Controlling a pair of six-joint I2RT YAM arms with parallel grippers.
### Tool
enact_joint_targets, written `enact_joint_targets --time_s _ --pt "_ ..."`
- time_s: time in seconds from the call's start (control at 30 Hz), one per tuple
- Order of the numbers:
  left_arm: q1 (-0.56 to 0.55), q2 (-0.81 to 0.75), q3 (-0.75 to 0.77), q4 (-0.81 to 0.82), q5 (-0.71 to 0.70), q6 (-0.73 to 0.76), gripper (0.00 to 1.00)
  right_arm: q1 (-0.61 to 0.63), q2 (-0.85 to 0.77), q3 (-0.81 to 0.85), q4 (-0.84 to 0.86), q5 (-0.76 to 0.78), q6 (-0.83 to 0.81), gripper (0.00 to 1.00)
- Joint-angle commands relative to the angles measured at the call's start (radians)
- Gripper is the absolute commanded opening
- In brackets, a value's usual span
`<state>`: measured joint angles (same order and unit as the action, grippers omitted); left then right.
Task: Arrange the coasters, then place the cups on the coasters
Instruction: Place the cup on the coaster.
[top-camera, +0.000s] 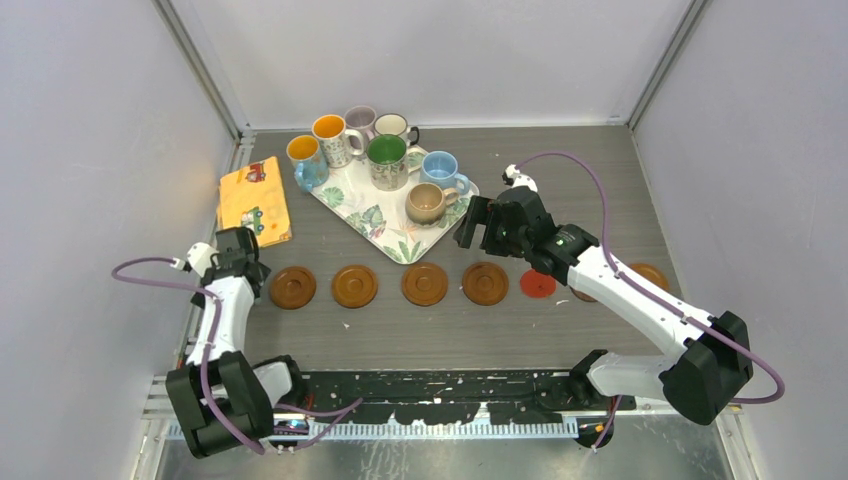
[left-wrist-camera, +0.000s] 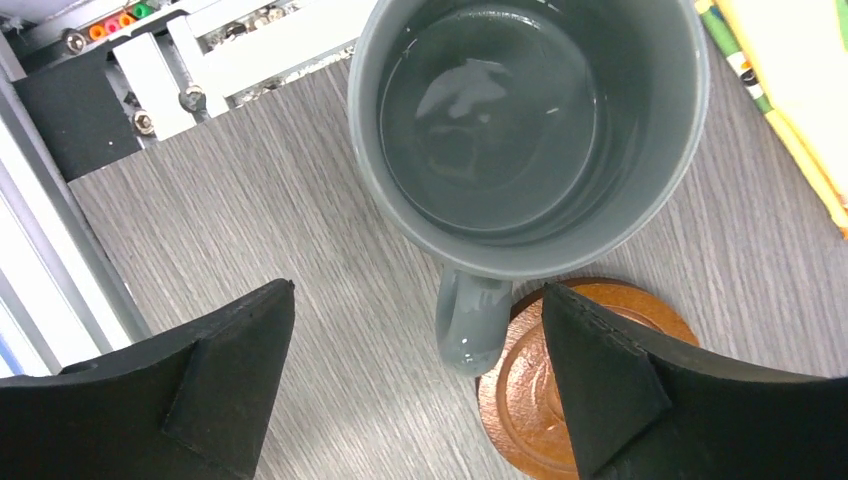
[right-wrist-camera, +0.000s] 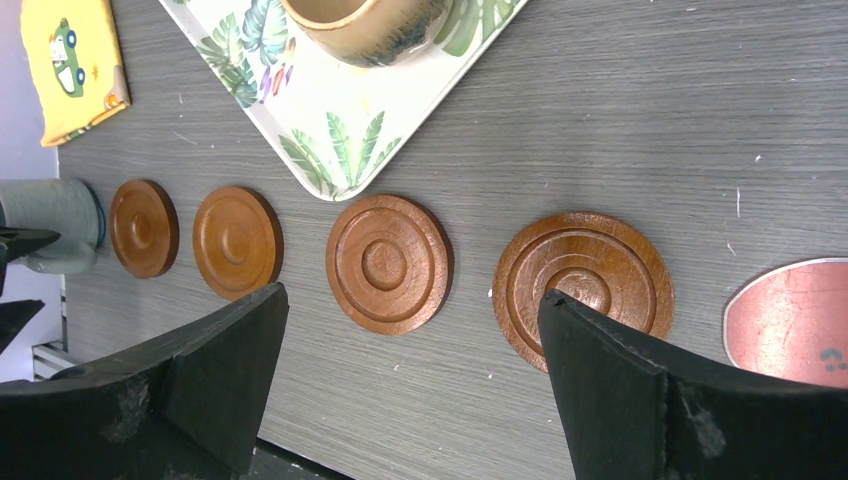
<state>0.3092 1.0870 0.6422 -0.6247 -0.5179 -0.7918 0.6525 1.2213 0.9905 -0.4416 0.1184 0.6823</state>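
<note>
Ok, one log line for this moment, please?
left claw open over grey mug | grey mug upright beside end coaster | right claw open, empty, above coaster row

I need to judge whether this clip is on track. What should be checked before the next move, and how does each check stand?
1. Release: ok. The left gripper is open, clear of the grey mug.
2. Mug placement: not ok. The grey mug stands on the table beside the leftmost coaster, not on it.
3. Free gripper: ok. The right gripper is open and empty.
4. Coaster row: cannot tell. Four wooden ones and the red coaster line up; the right arm hides what lies beyond.
5. Next cup: ok. The tan mug stands upright on the tray.
</note>
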Motion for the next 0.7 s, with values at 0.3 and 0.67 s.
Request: enact_joint_targets --time_s 0.3,0.67 --pt "-0.004 -0.114 0.095 -0.145 -0.022 -0.027 1.0 0.005 -0.039 0.02 0.014 0.025 -0.021 1.0" --pt "-0.181 -0.17 0.181 -0.25 -0.149 -0.01 1.0 0.006 -0.029 0.017 0.009 0.013 -0.014 1.0"
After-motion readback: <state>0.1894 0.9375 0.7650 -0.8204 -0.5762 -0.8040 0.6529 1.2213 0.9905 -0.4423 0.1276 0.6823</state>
